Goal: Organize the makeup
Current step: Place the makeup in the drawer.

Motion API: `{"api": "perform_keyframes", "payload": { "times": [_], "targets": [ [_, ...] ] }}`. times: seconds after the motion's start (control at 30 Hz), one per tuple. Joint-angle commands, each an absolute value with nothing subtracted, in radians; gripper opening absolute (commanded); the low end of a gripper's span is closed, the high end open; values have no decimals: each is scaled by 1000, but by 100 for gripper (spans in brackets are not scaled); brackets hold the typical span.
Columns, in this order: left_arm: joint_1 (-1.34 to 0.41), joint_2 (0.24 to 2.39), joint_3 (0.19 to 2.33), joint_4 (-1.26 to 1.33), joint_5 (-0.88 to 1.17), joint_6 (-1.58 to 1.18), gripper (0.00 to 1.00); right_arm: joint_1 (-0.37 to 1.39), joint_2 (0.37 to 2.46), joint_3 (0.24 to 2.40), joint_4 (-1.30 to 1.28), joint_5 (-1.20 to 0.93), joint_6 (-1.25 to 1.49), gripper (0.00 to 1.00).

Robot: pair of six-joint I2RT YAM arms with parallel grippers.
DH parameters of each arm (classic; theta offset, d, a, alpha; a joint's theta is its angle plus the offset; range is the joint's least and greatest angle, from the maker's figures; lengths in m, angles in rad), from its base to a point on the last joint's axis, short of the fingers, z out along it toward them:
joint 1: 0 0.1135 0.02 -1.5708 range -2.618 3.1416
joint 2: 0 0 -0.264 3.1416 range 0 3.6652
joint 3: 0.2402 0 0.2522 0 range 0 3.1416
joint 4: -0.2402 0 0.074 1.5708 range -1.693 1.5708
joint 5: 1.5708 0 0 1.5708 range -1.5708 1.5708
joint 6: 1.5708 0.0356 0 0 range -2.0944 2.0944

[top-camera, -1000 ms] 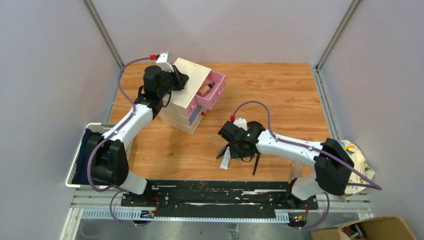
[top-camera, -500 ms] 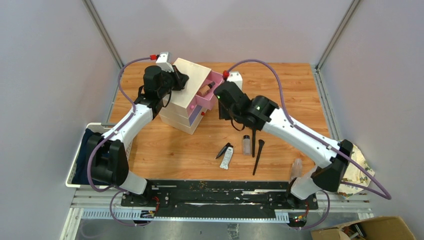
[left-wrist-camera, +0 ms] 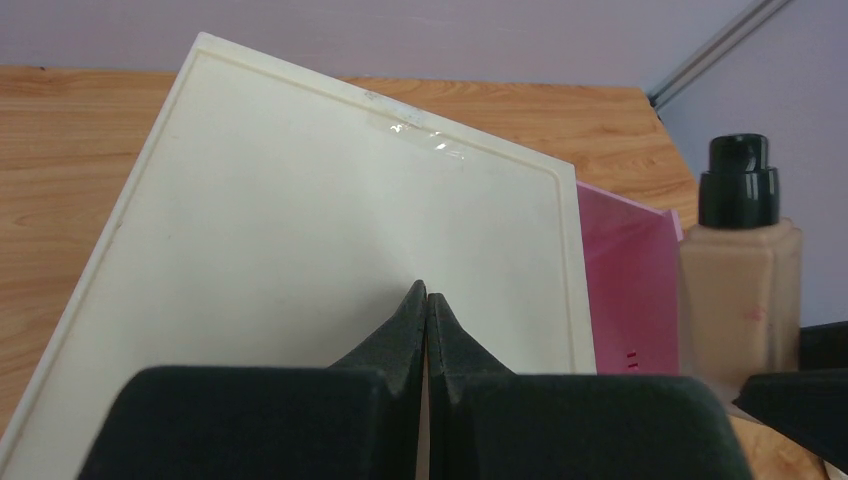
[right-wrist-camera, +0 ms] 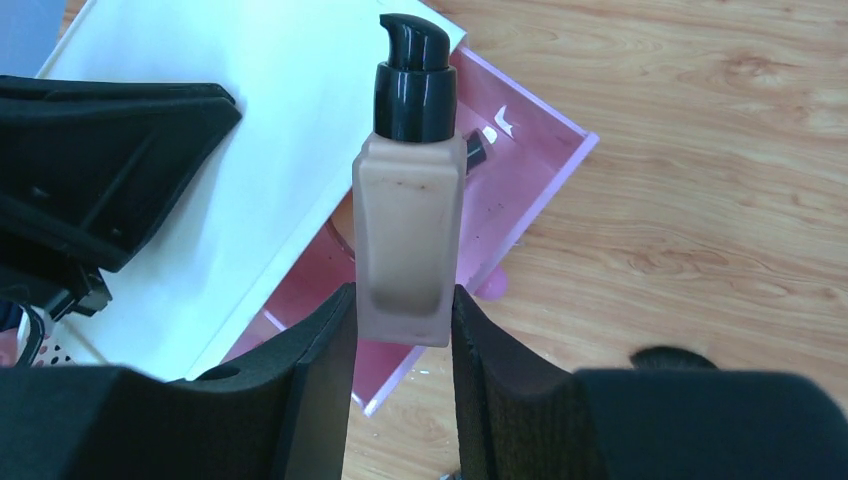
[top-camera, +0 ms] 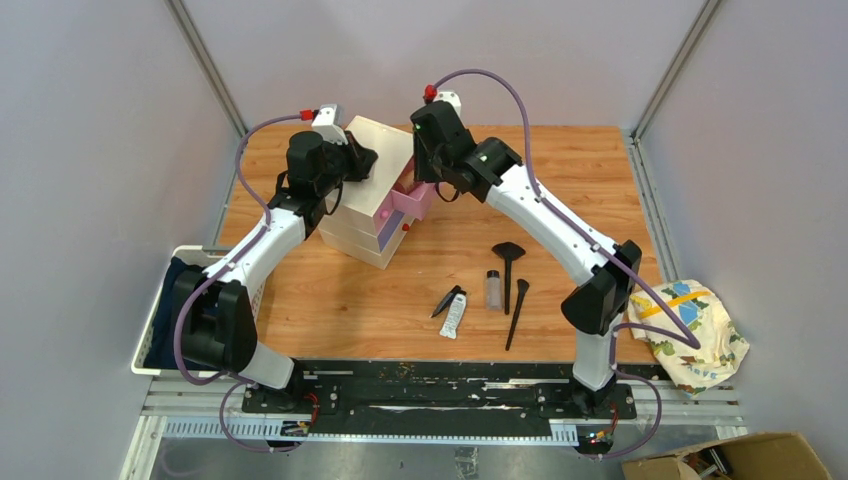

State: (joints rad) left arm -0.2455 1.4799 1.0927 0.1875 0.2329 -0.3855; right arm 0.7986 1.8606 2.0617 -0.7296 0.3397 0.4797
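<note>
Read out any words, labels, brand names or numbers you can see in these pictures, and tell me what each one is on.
No text can be read in any view.
Beige bottle in the right gripper: the face on view shows no print.
Pink drawer: tiny marks, too blurred to read.
White tube: too small to tell whether it has print.
Patterned bag: coloured shapes, no legible lettering.

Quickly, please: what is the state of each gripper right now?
Left gripper: closed, holding nothing.
Right gripper: closed on the beige foundation bottle.
</note>
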Motion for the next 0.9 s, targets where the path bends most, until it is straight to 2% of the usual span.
{"api": "perform_keyframes", "payload": {
  "times": [0.0,0.27,0.47,0.57,0.7,0.77,0.87],
  "targets": [
    [-253,1520,1033,-33,233,-361,0,773,1905,2136,-726,263,485,0],
    [-253,1527,1033,-32,230,-360,0,771,1890,2047,-696,215,512,1],
    [-253,1527,1032,-31,230,-360,0,770,1839,1987,-650,221,515,48],
    [-253,1528,1033,-32,230,-360,0,770,1820,1978,-638,227,512,59],
    [-253,1529,1033,-33,228,-360,0,770,1785,1949,-609,239,504,61],
    [-253,1528,1034,-34,226,-359,0,771,1762,1926,-595,250,505,58],
    [-254,1529,1033,-36,225,-359,0,772,1709,1860,-558,290,506,41]
  ]
}}
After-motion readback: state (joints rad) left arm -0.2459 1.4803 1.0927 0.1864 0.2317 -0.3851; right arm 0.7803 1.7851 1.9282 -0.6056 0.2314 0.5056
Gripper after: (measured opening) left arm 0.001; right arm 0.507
